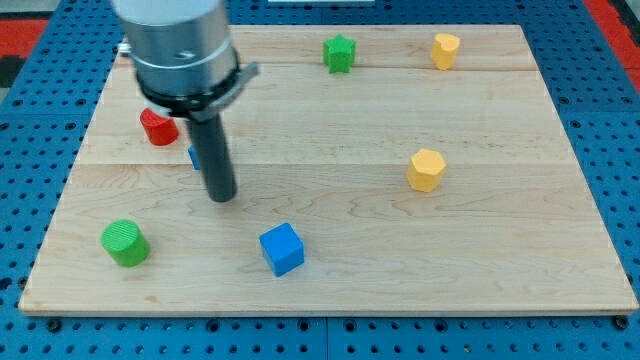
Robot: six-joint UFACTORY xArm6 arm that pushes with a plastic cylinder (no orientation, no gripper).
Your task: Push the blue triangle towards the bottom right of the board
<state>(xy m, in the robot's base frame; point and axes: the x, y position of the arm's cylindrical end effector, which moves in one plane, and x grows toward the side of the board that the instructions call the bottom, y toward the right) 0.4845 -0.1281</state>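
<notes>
The blue triangle (192, 157) is almost wholly hidden behind my rod; only a thin blue sliver shows at the rod's left edge, in the left half of the wooden board (340, 270). My tip (221, 196) rests on the board just below and to the right of that sliver, in front of the block with a gap between them. A blue cube (281, 248) lies below and to the right of my tip.
A red block (157, 127) sits to the upper left of the rod. A green cylinder (125, 243) is at the lower left. A green star (340, 53) and a yellow block (446, 50) lie near the top edge. A yellow hexagon (426, 170) is at the right.
</notes>
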